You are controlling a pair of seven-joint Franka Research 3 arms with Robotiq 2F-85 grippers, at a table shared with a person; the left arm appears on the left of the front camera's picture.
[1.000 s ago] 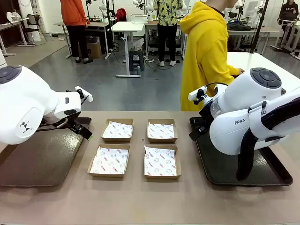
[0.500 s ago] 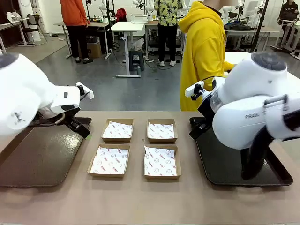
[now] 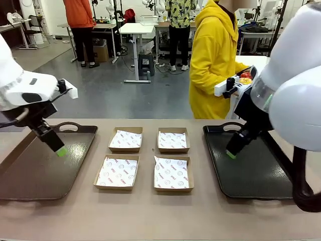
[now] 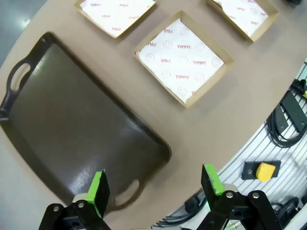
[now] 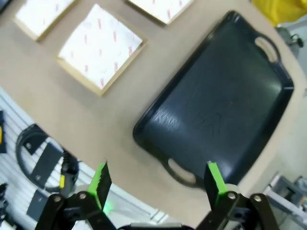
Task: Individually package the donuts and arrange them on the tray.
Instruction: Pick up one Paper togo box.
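Note:
Small red and yellow shapes (image 3: 245,78), probably donuts, peek out past my right wrist, by the white table beside the person; they are too small to make out further. Several shallow cardboard boxes (image 3: 171,173) lined with printed white paper lie in the table's middle, all empty; one box (image 4: 183,57) lies beside the left tray. My left gripper (image 3: 57,146) hangs open and empty above the dark left tray (image 3: 30,170), its green pads wide apart (image 4: 154,187). The right gripper (image 3: 231,152) is open and empty over the black right tray (image 3: 251,175), seen from above (image 5: 157,182).
A person in a yellow hoodie (image 3: 215,55) stands at the far side, turned toward a white table on the right. Both trays (image 4: 72,129) (image 5: 216,110) are bare, each with handles at its ends. Cables and a grille show below the table's near edge (image 4: 283,120).
Both arms have lifted and swung outward: the left gripper went left over its tray, the right gripper now points down over its tray. The person has shifted slightly left. Jaws stayed open.

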